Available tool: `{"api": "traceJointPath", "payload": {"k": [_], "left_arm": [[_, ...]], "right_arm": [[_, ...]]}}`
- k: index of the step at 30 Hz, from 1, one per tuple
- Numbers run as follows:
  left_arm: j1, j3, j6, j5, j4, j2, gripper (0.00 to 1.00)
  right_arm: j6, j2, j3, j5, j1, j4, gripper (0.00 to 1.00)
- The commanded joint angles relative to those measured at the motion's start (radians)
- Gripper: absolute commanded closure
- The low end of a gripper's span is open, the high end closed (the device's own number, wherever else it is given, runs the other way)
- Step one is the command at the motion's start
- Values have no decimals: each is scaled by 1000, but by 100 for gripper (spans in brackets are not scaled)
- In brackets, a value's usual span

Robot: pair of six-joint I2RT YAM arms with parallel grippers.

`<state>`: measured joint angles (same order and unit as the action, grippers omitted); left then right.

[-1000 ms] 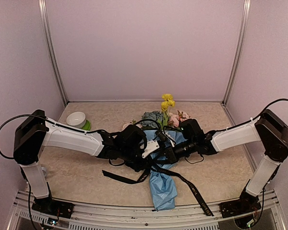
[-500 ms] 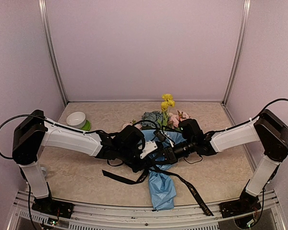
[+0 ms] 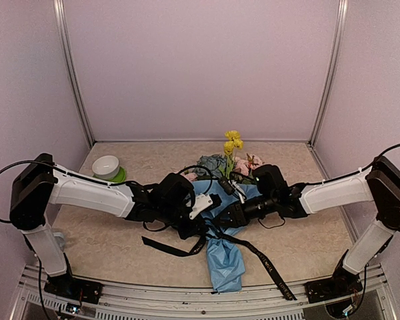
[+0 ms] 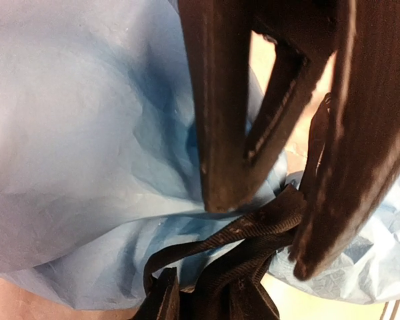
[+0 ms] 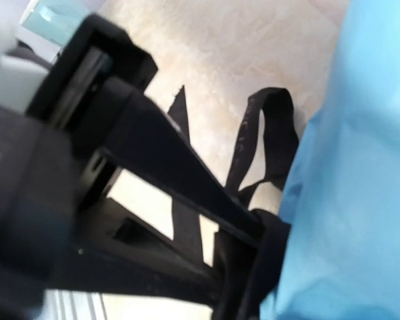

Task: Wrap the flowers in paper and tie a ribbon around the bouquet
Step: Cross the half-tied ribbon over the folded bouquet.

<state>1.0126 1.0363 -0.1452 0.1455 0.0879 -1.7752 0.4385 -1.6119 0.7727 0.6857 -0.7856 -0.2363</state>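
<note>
Bouquet [image 3: 225,250]: one, lying on the desk [image 3: 307,240] at the middle, between the two arms. The blooms point to the far wall and the paper end points to the near edge.
Flowers [image 3: 232,141]: one bunch. At least two yellow blooms stand highest at the far end. One blue-green hydrangea [image 3: 207,162] cluster sits just left of them. The pink roses low beside them are too small to count.
Paper [image 4: 87,133]: one light-blue sheet, creased and wrapped round the stems. Its narrow end trails toward the near edge.
Ribbon [image 3: 265,263]: one, black with pale lettering, gathered in a bunch at the bouquet's waist. Two loose tails lie on the desk. The shorter runs to the near left and the longer to the near right, ending close to the front rail.
Arms: two. The left arm [image 3: 93,192] and right arm [image 3: 333,193] both reach inward and meet over the bouquet's waist.
Left gripper [image 4: 260,232]: one, with two fingers partly apart and desk showing through the gap. The ribbon bunch lies between the tips, against the paper. The tips stand on either side of the bunch and are not pressed together.
Right gripper [image 5: 241,257]: one, blurred in its own view. The tips are at the ribbon, just beside the paper. They are partly apart, but I cannot tell whether they hold anything.
Saucer [image 3: 120,175]: one, green, at the far left, well apart from the bouquet.
Bowl [image 3: 106,165]: one, white, on the saucer.
</note>
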Motion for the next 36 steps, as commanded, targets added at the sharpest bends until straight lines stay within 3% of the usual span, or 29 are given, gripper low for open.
{"api": "traceJointPath", "payload": {"k": [1, 3, 6, 9, 17, 19, 21, 36], "left_arm": [[-8, -4, 23, 20, -31, 15, 73], [-8, -1, 27, 19, -32, 14, 73], [-8, 7, 26, 28, -29, 10, 73], [-8, 11, 27, 32, -26, 3, 73], [-9, 3, 36, 42, -26, 3, 73], [-13, 6, 37, 52, -27, 0, 75], [-15, 9, 41, 62, -25, -5, 76], [-19, 12, 56, 59, -25, -11, 76]], "right_arm": [[12, -25, 1, -39, -29, -15, 70], [12, -32, 5, -49, -34, -10, 76], [12, -34, 7, -57, -38, -9, 94], [12, -31, 8, -59, -38, -3, 99], [50, -40, 9, -107, -42, 22, 89], [51, -54, 13, -107, -44, 23, 91], [57, -63, 16, -94, -45, 15, 100], [149, 47, -62, 14, -46, -167, 100]]}}
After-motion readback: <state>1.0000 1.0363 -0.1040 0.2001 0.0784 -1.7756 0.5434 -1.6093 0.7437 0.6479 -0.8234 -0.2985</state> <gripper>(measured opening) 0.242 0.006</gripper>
